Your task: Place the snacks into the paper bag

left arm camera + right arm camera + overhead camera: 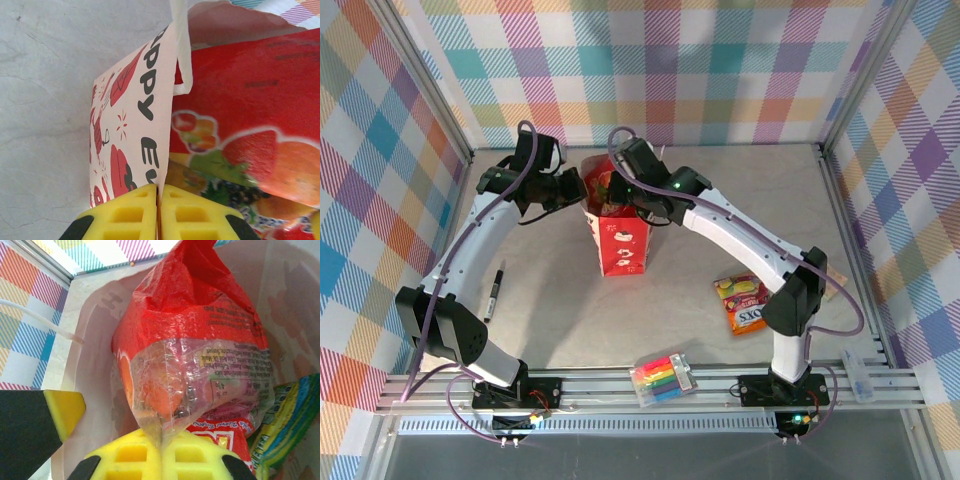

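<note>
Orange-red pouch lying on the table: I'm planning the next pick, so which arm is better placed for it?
Right, probably: the pouch lies beside that arm, while the left gripper is pinching the paper bag rim.

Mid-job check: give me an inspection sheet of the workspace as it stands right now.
Surface: grey table, no spills seen.
Job's things: paper bag upright; red pouch at its mouth; yellow-green pouch inside; FOXS pouch on the table.
Clutter: marker pack, black pen.
Grippers: left gripper shut on the bag's wall; right gripper shut on the red pouch.
Cables: purple cables looped along both arms.
Surroundings: plaid walls.
</note>
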`<state>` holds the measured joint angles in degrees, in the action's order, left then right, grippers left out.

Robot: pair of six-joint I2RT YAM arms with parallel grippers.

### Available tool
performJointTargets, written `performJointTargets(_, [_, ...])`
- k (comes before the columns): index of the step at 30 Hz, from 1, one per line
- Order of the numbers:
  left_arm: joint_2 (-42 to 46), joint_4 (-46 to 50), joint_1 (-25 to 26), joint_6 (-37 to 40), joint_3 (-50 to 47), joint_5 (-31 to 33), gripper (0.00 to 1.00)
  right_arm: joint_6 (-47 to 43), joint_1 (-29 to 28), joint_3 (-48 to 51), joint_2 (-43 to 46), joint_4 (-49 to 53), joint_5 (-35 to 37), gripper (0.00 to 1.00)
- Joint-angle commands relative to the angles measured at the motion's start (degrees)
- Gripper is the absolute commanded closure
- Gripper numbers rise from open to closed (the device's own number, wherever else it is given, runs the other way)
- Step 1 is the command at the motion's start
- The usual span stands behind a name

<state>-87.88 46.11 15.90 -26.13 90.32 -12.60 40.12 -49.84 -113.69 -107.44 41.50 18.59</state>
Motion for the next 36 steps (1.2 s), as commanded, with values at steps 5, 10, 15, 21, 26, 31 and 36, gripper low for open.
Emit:
performJointTargets(5, [1.83,-0.85,-0.70,0.64,-0.16,-1.59,0.91,2.43,0.17,-2.28,-0.49,-3.41,-0.83,1.00])
performJointTargets(10, [1.65,-0.60,-0.70,0.81,0.18,-1.56,0.91,3.47,1.31,-1.84,-0.06,3.93,0.22,0.88])
performJointTargets(15, [1.48,-0.43,-0.70,0.74,0.29,-1.44,0.90,1.94,1.50,1.14,3.19,5.98,6.61,0.35])
performJointTargets(21, [1.04,0.56,-0.70,0.91,1.16,-1.37,0.90,-6.13,1.77,-0.88,7.24,4.56,7.57,0.38])
performJointTargets(26, [0.95,0.74,-0.70,0.92,1.21,-1.55,0.89,-14.69,1.77,-2.93,10.82,7.15,7.38,0.35])
performJointTargets(31, [0.43,1.17,-0.70,1.24,1.75,-1.46,0.89,-18.76,2.80,0.39,16.82,9.94,7.21,0.29])
performJointTargets(36, [-0.01,1.42,-0.70,1.57,2.13,-1.87,0.89,-14.64,7.79,10.57,25.45,12.73,4.97,0.24])
